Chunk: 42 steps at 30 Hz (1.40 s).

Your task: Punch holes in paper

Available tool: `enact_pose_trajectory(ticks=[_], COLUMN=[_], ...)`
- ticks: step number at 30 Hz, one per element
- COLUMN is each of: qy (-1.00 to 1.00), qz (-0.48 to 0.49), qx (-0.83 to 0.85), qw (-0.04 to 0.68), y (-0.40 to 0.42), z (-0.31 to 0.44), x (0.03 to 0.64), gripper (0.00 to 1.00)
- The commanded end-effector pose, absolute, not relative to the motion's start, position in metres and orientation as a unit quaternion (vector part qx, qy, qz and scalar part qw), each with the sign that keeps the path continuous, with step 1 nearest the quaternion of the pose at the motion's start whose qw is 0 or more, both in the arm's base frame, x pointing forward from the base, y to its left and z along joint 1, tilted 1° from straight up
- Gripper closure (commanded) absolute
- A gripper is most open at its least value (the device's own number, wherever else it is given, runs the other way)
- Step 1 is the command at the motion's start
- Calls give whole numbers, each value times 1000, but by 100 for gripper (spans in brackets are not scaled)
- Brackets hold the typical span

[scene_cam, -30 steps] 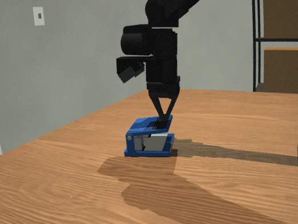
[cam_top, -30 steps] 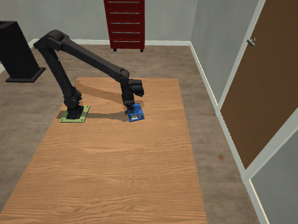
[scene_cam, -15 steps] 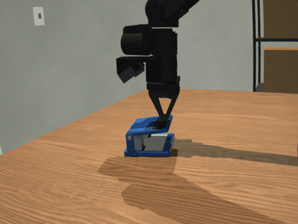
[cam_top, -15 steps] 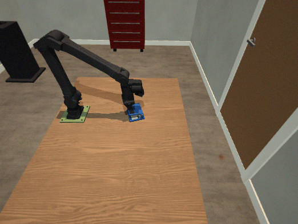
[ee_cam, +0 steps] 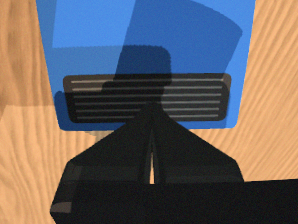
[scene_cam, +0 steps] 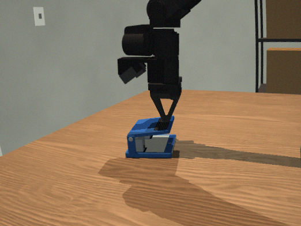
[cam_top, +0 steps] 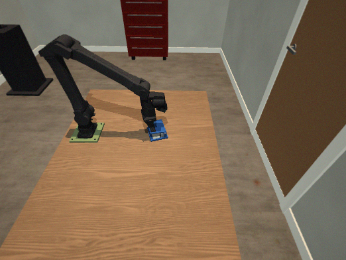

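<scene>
Beneath my wrist, my claw is clenched on nothing, tips touching the black ribbed pad on the lever of the blue hole punch. It stands on the wooden table. My fingers hide the pad's near edge.

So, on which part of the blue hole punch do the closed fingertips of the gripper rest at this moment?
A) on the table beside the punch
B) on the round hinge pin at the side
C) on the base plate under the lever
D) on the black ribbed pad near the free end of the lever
D: in the exterior view the shut gripper meets the black ribbed pad on the lever of the hole punch.
</scene>
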State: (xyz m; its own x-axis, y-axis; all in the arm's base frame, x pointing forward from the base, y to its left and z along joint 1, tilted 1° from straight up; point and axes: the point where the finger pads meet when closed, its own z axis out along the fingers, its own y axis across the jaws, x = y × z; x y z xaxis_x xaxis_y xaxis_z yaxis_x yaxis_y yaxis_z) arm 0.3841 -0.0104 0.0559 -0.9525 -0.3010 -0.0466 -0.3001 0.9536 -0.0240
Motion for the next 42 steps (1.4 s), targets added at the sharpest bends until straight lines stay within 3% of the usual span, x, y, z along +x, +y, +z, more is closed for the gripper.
enact_pose_trajectory(ticks=[1,42], qy=[988,988], qz=[-2,-2], qx=[-151,-151], qw=[-15,-15], y=[-16,-16], z=[29,20], x=[365,361], gripper=[100,100])
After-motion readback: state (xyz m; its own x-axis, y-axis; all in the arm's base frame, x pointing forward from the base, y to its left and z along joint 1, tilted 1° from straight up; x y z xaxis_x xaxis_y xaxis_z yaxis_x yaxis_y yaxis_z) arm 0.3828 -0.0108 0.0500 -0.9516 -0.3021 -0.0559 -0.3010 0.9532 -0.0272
